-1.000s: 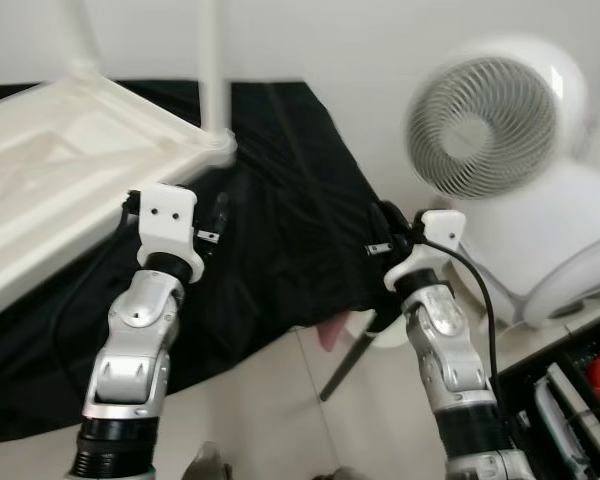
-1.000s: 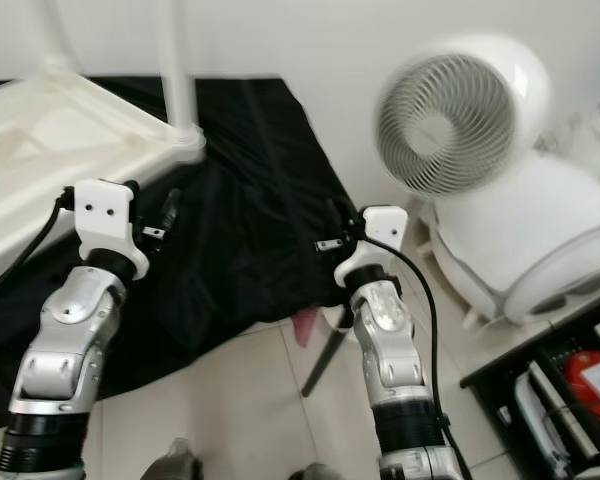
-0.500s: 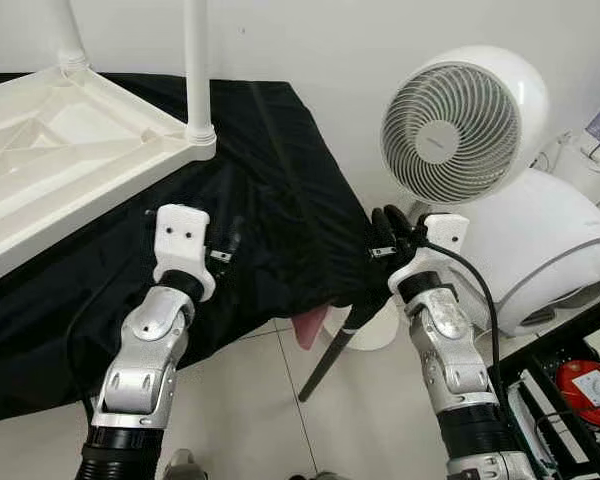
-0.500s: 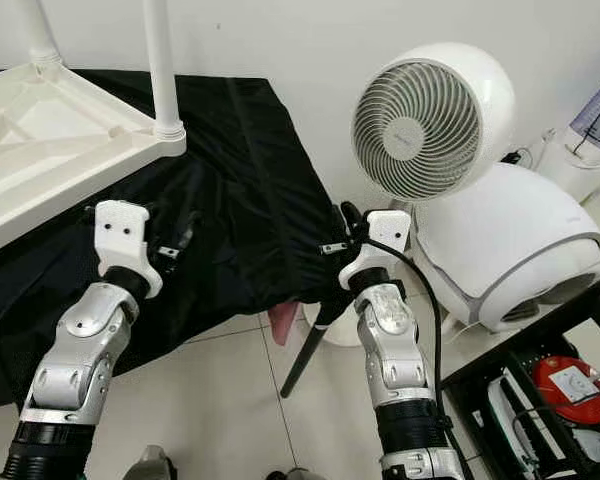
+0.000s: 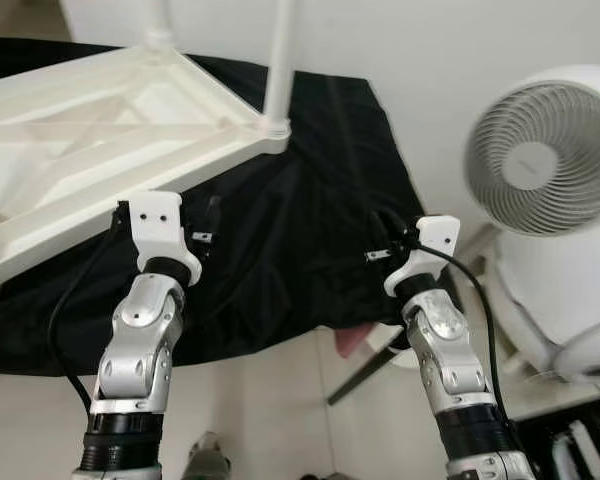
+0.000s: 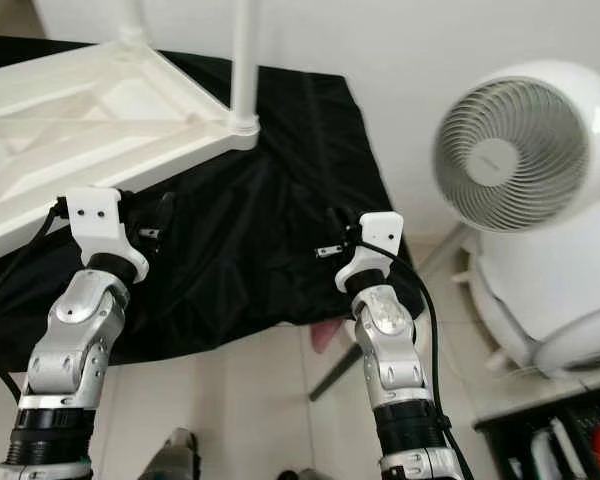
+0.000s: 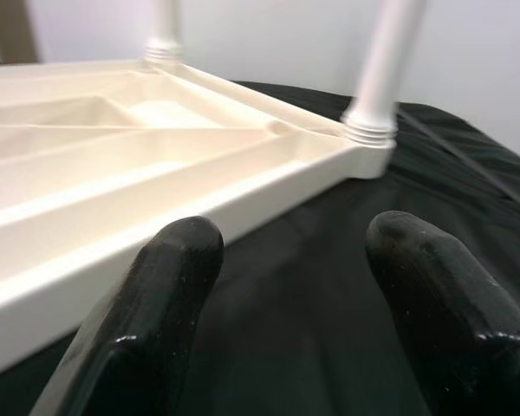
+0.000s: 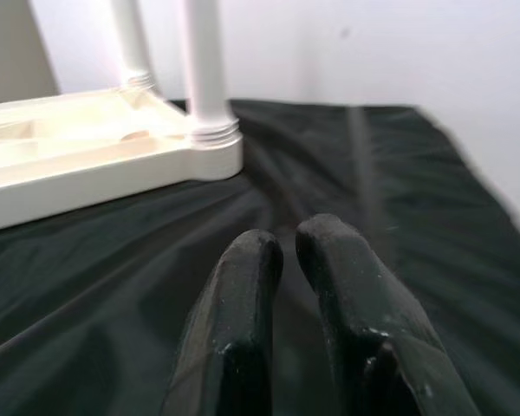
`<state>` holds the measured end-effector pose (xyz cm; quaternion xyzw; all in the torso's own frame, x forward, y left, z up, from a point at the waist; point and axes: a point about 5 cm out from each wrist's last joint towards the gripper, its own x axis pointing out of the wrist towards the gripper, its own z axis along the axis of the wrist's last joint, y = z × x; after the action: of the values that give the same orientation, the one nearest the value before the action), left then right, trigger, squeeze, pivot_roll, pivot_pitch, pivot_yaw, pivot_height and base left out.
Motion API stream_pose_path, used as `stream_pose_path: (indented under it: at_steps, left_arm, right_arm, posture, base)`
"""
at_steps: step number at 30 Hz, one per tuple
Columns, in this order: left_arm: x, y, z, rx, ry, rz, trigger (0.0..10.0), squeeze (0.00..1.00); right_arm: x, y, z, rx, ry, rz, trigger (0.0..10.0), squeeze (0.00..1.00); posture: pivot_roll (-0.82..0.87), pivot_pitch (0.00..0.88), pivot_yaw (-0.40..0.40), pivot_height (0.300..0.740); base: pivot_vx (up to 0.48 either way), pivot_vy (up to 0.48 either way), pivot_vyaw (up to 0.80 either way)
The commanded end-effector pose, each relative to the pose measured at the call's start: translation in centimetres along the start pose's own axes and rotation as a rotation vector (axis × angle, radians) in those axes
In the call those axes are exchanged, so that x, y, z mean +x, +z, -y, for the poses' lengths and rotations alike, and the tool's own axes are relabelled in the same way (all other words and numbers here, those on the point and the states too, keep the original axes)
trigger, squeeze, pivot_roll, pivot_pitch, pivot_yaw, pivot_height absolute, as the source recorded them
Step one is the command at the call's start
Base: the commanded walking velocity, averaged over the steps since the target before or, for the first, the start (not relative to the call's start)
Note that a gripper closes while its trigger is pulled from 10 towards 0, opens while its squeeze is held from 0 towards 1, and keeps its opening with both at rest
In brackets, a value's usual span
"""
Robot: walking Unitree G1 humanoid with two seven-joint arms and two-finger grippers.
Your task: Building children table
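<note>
A white plastic children's table (image 5: 100,130) lies upside down on a black cloth (image 5: 310,200). Two white legs stand up from it: one at the near right corner (image 5: 278,60), another further back (image 5: 158,20). My left gripper (image 5: 210,218) hovers over the cloth just in front of the table's near edge. In the left wrist view it (image 7: 286,251) is open and empty, facing the rim (image 7: 243,186) and the corner leg (image 7: 383,69). My right gripper (image 5: 384,230) hangs over the cloth's right part, shut on nothing (image 8: 288,243), well apart from the table.
A white round fan (image 5: 540,160) stands to the right, with a white rounded appliance (image 5: 570,300) below it. A black slanted stand leg (image 5: 365,355) and a pink object (image 5: 348,340) show under the cloth's edge. Pale tiled floor (image 5: 270,420) lies in front.
The whole picture has shifted right, so the camera has turned left and more of the table shows. Both arms have moved a little lower and sideways; neither gripper has changed state.
</note>
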<state>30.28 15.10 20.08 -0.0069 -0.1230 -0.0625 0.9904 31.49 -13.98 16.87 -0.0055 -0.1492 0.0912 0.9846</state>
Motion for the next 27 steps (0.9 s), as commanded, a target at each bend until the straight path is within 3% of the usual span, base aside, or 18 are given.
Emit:
stream_pose_path:
  at_steps: [1,12,24,26,27]
  left_arm:
    - [-0.3,-0.2,-0.1,0.007,0.01,-0.016,10.0,0.0]
    - [-0.4,-0.2,-0.4,0.002,0.018,-0.021,10.0,0.0]
    - [-0.7,-0.6,0.2,-0.002,0.006,-0.034,10.0,0.0]
    - [-2.1,-1.3,0.6,0.011,-0.027,-0.041,10.0,0.0]
    - [-2.1,-1.3,0.6,0.011,-0.027,-0.041,10.0,0.0]
  right_arm:
    - [-0.5,-0.6,0.9,-0.014,-0.034,-0.022,10.0,0.0]
    - [-0.6,-0.7,1.0,-0.02,-0.046,-0.024,10.0,0.0]
    - [-0.6,-0.7,1.3,-0.002,-0.062,-0.021,10.0,0.0]
    - [-1.0,-0.8,1.6,-0.011,-0.069,-0.018,10.0,0.0]
    - [-1.0,-0.8,1.6,-0.011,-0.069,-0.018,10.0,0.0]
  posture:
    - [0.17,0.167,-0.108,0.74]
    - [0.19,0.164,-0.091,0.74]
    - [0.19,0.153,-0.102,0.74]
    - [0.19,0.143,-0.103,0.74]
    - [0.19,0.143,-0.103,0.74]
  base:
    - [0.0,0.0,0.8]
    - [0.0,0.0,0.8]
    - [0.0,0.0,0.0]
    - [0.0,0.0,0.0]
    - [0.0,0.0,0.0]
